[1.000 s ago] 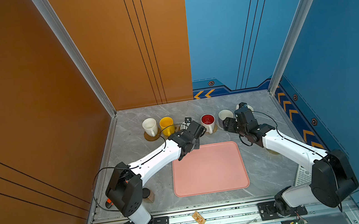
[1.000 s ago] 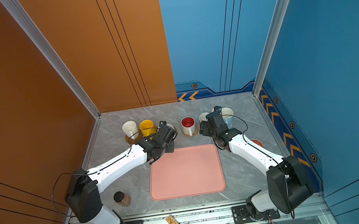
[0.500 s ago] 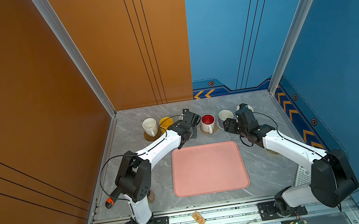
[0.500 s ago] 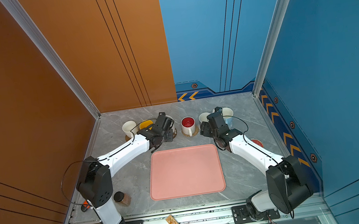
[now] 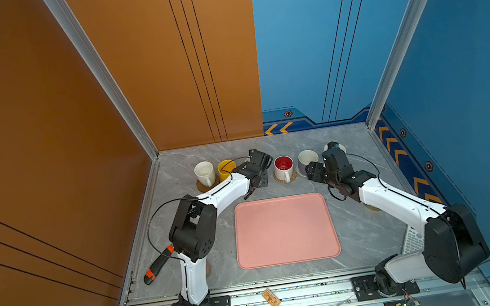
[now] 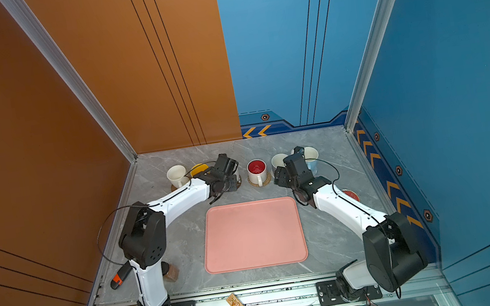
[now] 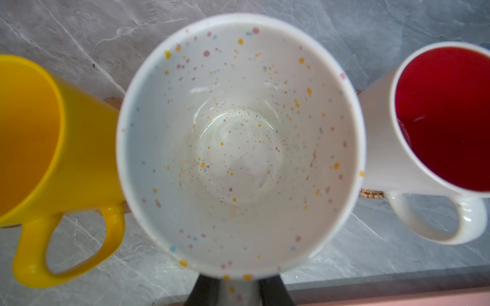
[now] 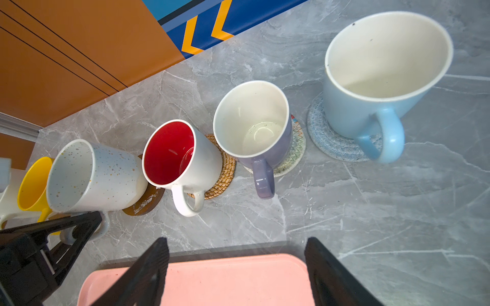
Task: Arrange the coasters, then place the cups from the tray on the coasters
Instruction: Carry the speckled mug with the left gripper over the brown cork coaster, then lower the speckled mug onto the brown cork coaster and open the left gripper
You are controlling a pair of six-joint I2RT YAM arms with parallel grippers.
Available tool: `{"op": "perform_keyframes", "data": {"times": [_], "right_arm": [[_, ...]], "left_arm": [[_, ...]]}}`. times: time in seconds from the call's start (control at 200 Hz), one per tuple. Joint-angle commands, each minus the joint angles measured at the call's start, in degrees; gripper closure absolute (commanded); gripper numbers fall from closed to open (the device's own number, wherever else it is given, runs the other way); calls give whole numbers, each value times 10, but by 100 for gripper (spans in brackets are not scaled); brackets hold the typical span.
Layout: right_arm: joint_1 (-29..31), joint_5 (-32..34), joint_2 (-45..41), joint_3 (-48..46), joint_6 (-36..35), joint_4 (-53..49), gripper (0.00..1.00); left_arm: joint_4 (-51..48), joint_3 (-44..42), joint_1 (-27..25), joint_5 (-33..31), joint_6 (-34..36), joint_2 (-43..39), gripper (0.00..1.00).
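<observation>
— How many mugs [image 5: 283, 168] stood there?
— Six, on six coasters [image 8: 334, 143], rowed beyond the one pink tray [image 5: 283, 229]. The left gripper [image 7: 236, 290] clamped the speckled mug [image 8: 92, 177] by its handle; the right gripper [image 8: 237, 251] had its jaws apart.

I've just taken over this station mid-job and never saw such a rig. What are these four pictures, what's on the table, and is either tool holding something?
Two white robot arms, each ending in a two-fingered tool, reach over a grey table. Both top views look down from overhead; the close-ups come from wrist cameras. The pink tray lies bare mid-table. Behind it six mugs line up on coasters. The left tool is shut on the handle of the speckled mug; the right tool is open, holding nothing.
</observation>
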Motion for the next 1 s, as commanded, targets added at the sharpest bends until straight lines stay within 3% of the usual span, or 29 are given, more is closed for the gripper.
{"op": "perform_keyframes", "data": {"times": [0.0,0.996], "right_arm": [[-3,-6,-4,-6,6,7,21],[-5,-9,-2,-7,6,8,21]], "left_arm": [[50,32,5,-7,8,-4,100],[11,30,5,-29,2,15,100]]}}
